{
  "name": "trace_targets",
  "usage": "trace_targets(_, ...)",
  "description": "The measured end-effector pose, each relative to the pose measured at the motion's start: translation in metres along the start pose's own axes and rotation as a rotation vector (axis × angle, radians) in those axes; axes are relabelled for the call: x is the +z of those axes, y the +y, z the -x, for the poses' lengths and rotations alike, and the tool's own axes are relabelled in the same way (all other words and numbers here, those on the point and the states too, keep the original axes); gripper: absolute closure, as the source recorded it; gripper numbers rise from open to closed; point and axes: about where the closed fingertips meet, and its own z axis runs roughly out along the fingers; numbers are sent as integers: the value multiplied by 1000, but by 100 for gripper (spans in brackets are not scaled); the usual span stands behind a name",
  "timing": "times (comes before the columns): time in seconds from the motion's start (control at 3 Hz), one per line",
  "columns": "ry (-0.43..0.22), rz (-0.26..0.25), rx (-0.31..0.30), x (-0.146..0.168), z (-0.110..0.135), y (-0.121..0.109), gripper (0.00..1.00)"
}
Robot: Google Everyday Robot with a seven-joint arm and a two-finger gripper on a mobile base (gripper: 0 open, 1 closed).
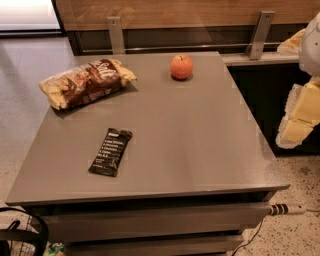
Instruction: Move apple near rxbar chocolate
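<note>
Floor (25,65): pale, speckled.
Surface (200,140): grey, square-topped.
Wall (165,12): wood panelling, two metal brackets (115,34).
Claw (299,117): right edge, beside surface.

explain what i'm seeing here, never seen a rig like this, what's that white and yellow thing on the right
This is one picture from the one camera, looking down on a grey table. The white and yellow shape at the right edge is the robot's gripper, the clamp it picks things up with. It hangs off the table's right side, touching nothing on it. Three things lie on the table: an apple at the back, a black rxbar chocolate at the front left, and a chip bag at the back left. The job is to set the apple near the bar; they lie apart.
</note>
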Motion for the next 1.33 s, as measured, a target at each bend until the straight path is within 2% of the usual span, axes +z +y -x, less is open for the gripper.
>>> trace_targets(0.33,0,0,0,0,0,0,0)
trace_targets(0.67,-49,-16,-6,4,8,-26,0)
trace_targets(1.0,-192,-73,16,14,17,-86,0)
trace_targets(1.33,-390,-145,67,29,29,-147,0)
